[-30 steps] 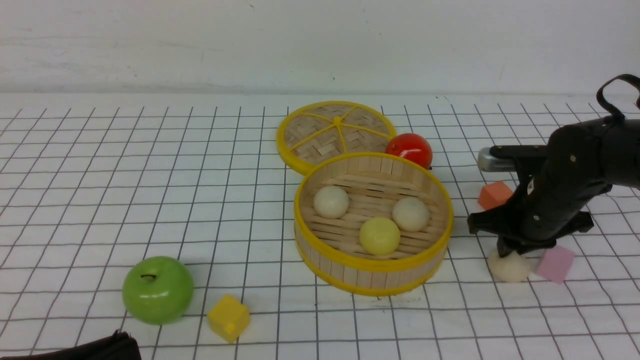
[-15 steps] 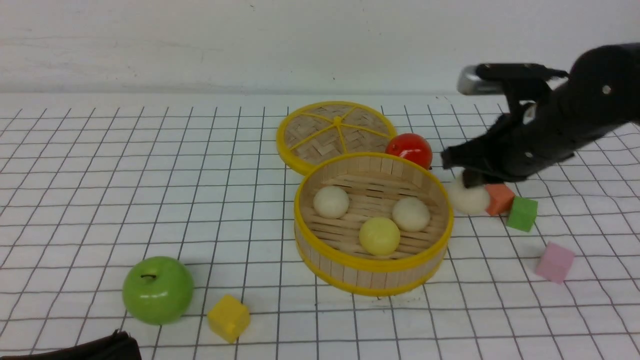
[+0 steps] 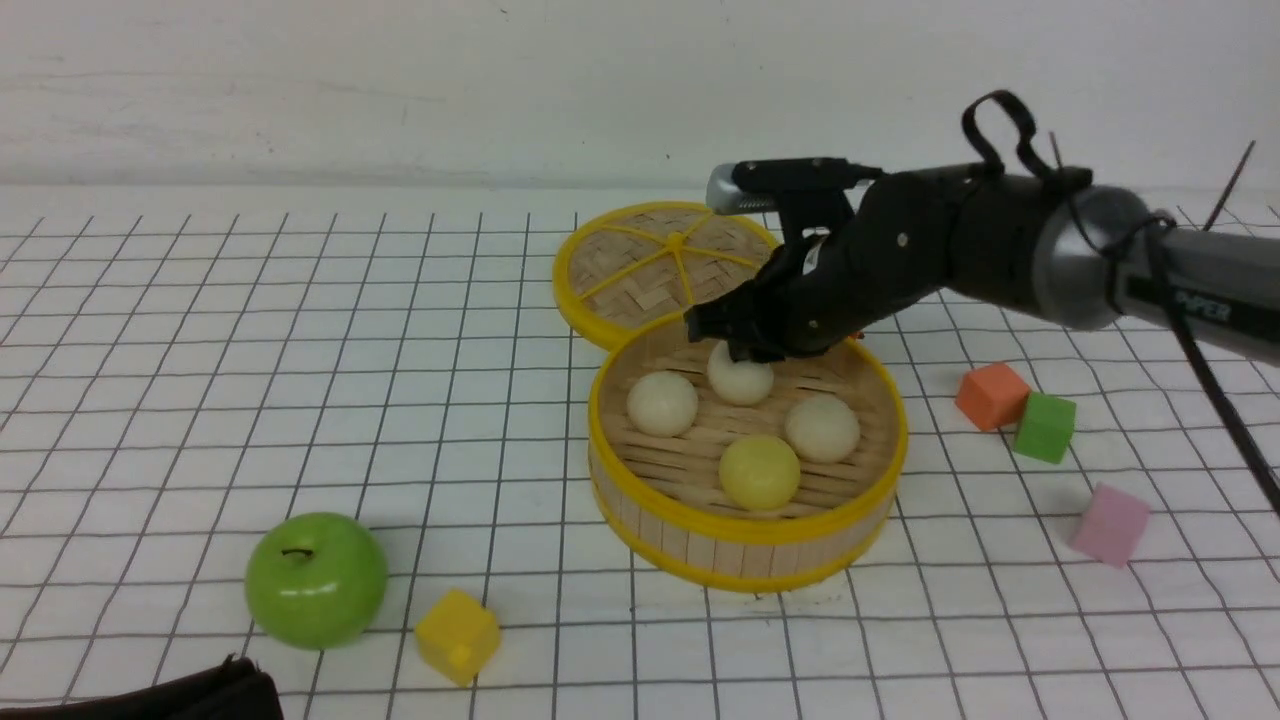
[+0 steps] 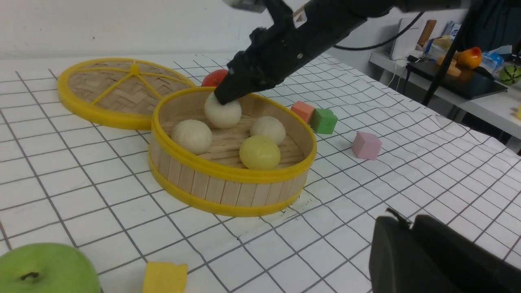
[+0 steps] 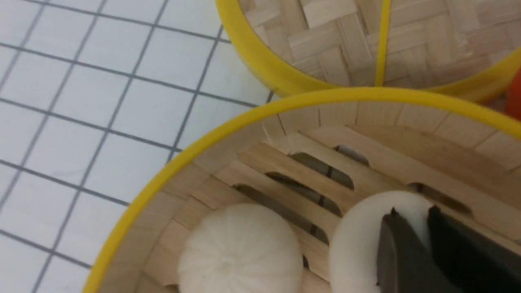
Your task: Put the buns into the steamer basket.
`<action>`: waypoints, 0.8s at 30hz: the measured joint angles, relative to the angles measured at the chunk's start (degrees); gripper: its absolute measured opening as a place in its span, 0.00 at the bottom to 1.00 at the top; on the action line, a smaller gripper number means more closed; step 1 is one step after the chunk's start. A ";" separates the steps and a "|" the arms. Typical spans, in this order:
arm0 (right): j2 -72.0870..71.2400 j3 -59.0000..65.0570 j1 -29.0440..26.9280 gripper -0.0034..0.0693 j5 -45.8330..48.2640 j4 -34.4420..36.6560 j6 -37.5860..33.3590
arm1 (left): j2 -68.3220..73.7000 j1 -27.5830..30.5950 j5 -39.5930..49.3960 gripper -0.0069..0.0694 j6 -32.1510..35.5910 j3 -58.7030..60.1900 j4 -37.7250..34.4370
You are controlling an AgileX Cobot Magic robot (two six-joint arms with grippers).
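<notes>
Lower the bun (image 3: 740,378) — pinched at its top between the right fingers (image 3: 742,352), held inside the basket (image 3: 745,527) near the back wall beside three more buns (image 3: 662,403) — onto bare slats, then spread slowly and lift straight up without nudging neighbours; the left fingers (image 4: 411,228) are shut.

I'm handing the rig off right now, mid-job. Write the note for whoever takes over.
Right claw: over the steamer basket, tips on the fourth bun; gripping or released, unclear.
Left claw: high, away from the basket; shut.
Done: two cream buns and the yellow bun lie in the basket.
Left: confirm the fourth bun is released inside, then pull the right claw clear.
</notes>
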 joint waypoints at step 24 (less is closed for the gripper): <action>-37.78 19.66 0.93 0.05 31.73 -7.74 12.09 | 0.00 0.00 0.00 0.18 0.00 0.00 0.00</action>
